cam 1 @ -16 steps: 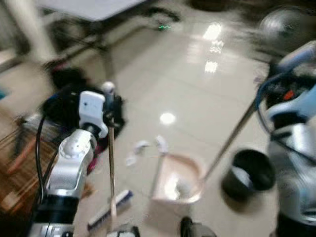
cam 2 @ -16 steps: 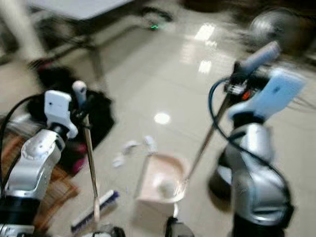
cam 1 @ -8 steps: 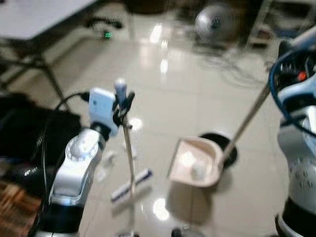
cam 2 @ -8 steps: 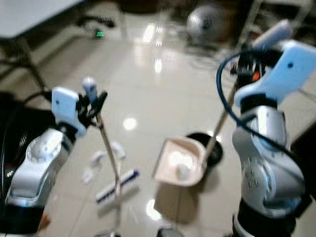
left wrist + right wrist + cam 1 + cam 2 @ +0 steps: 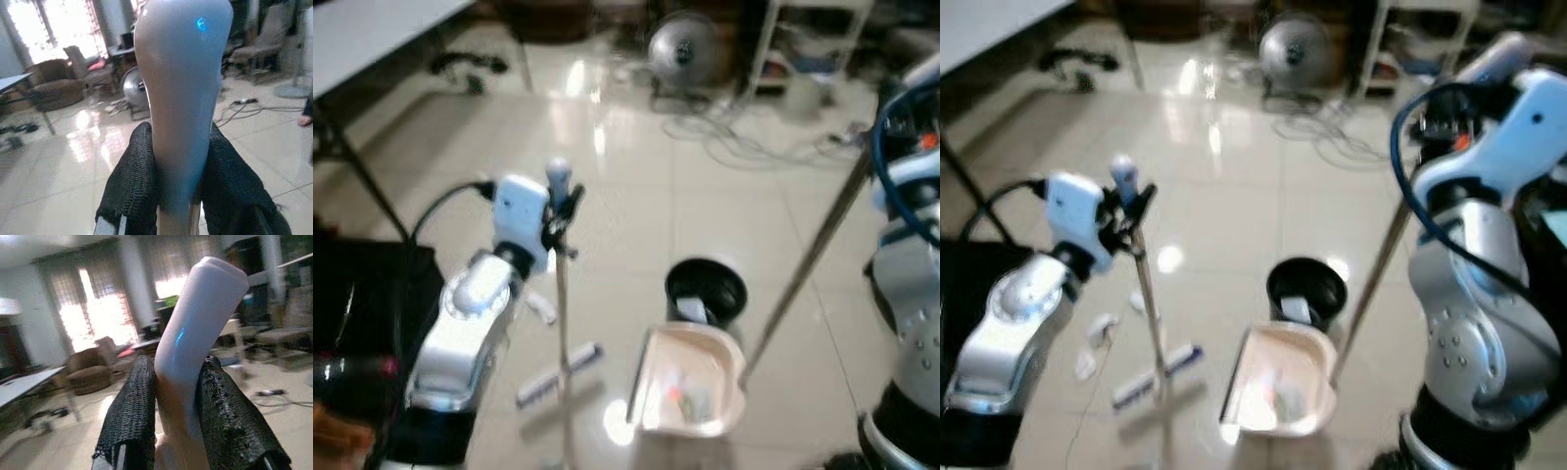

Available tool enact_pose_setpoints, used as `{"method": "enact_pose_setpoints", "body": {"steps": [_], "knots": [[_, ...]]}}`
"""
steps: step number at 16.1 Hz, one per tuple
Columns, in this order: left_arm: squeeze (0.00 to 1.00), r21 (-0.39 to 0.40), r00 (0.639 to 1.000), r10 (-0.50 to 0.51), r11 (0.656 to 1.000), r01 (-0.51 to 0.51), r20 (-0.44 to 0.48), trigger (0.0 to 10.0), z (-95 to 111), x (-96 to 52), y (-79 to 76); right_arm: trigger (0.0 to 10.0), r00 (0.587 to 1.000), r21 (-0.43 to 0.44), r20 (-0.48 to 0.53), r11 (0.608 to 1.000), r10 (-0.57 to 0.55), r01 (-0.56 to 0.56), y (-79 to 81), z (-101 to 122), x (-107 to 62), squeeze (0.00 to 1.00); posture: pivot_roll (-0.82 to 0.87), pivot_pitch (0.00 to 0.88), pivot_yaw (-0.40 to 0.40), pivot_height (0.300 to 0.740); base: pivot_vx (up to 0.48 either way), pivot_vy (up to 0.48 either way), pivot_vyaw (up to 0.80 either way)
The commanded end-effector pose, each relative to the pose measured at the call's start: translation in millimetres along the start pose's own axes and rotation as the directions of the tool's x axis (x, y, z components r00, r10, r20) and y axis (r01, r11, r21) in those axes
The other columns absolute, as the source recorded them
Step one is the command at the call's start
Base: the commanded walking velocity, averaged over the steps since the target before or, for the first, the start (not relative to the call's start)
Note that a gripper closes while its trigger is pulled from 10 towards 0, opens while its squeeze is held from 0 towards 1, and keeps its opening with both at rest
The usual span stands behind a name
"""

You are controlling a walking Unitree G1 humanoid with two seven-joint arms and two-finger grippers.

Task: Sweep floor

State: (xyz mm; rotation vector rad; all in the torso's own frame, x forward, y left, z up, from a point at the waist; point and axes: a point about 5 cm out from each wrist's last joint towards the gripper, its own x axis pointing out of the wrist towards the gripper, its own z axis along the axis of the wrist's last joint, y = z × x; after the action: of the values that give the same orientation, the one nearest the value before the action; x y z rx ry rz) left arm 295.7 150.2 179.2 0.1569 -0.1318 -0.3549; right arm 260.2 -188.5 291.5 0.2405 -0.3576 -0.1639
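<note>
Left tool [image 5: 560,211] grips the broom [image 5: 560,323]; dustpan [image 5: 690,392] beside bin [image 5: 706,290].

floor [image 5: 724,206]: glossy pale tile | broom handle [image 5: 183,98]: smooth glossy plastic | fingers [image 5: 129,416]: rough black woven cloth | dustpan [image 5: 690,392]: smooth pale plastic | bin [image 5: 705,291]: black, matt

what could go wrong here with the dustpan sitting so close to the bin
The dustpan, loaded with debris, hangs at the bin's near rim, held by the right gripper far up its long handle; a small tilt could spill onto the tiles. The broom in the left gripper stands beside unswept scraps and might scatter them.
</note>
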Motion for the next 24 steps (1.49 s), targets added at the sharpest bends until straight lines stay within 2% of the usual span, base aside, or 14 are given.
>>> {"method": "enact_pose_setpoints", "body": {"steps": [1, 3, 5, 9, 11, 13, 17, 24], "knots": [[0.00, 0.009, 0.999, -0.028, 1.000, 0.027, 0.033, 10.0, 10, 3.8, -5.5, 10.0, 0.999, 0.014, 0.032, 1.000, -0.014, 0.013, -3.0, 8, -1.7, 0.00, -0.02, 0.021, 0.026, 0.740, 0.000, -0.480, 0.00], [0.00, 0.004, 0.999, -0.032, 0.999, 0.032, 0.032, 10.0, 11, 3.5, -5.2, 10.0, 0.999, 0.041, 0.031, 0.999, -0.036, 0.035, -6.8, 9, -3.1, 0.00, -0.02, 0.025, 0.029, 0.740, 0.000, -0.469, 0.00], [0.00, -0.053, 0.998, -0.064, 0.996, 0.064, 0.003, 10.0, 9, 4.3, -5.9, 10.0, 0.998, 0.045, 0.033, 0.998, -0.044, 0.043, -8.9, 11, -3.8, 0.00, -0.02, 0.026, 0.033, 0.740, 0.000, 0.167, 0.00], [0.00, -0.035, 0.999, -0.039, 0.999, 0.037, -0.033, 10.0, 7, 6.6, -5.6, 10.0, 0.998, 0.040, 0.032, 0.998, -0.060, 0.058, -11.7, 13, -4.1, 0.00, -0.03, 0.028, 0.035, 0.740, 0.000, 0.201, 0.00], [0.00, -0.037, 1.000, -0.008, 0.999, 0.007, -0.024, 10.0, 9, 7.2, -2.1, 10.0, 0.997, 0.025, 0.038, 0.998, -0.060, 0.059, -13.2, 16, -2.1, 0.00, -0.02, 0.030, 0.033, 0.740, 0.000, 0.000, 0.00], [0.00, -0.010, 0.999, -0.010, 1.000, 0.010, 0.042, 10.0, 17, 7.9, -1.9, 10.0, 0.996, 0.028, 0.065, 0.998, -0.058, 0.056, -17.1, 22, 2.0, 0.00, -0.02, 0.036, 0.030, 0.740, 0.000, 0.000, -0.63], [0.00, -0.007, 0.998, 0.014, 1.000, -0.013, 0.061, 10.0, 19, 6.4, 0.3, 10.0, 0.995, 0.006, 0.081, 0.998, -0.065, 0.064, -25.1, 29, 7.0, 0.00, -0.02, 0.037, 0.023, 0.740, 0.367, 0.000, -0.32], [0.00, 0.047, 0.997, 0.074, 0.996, -0.075, 0.021, 10.0, 10, -0.8, 11.2, 10.0, 0.997, 0.026, 0.077, 1.000, 0.010, -0.012, -18.2, 31, 12.6, 0.00, -0.01, 0.046, 0.008, 0.740, 0.466, 0.000, 0.00]]}}
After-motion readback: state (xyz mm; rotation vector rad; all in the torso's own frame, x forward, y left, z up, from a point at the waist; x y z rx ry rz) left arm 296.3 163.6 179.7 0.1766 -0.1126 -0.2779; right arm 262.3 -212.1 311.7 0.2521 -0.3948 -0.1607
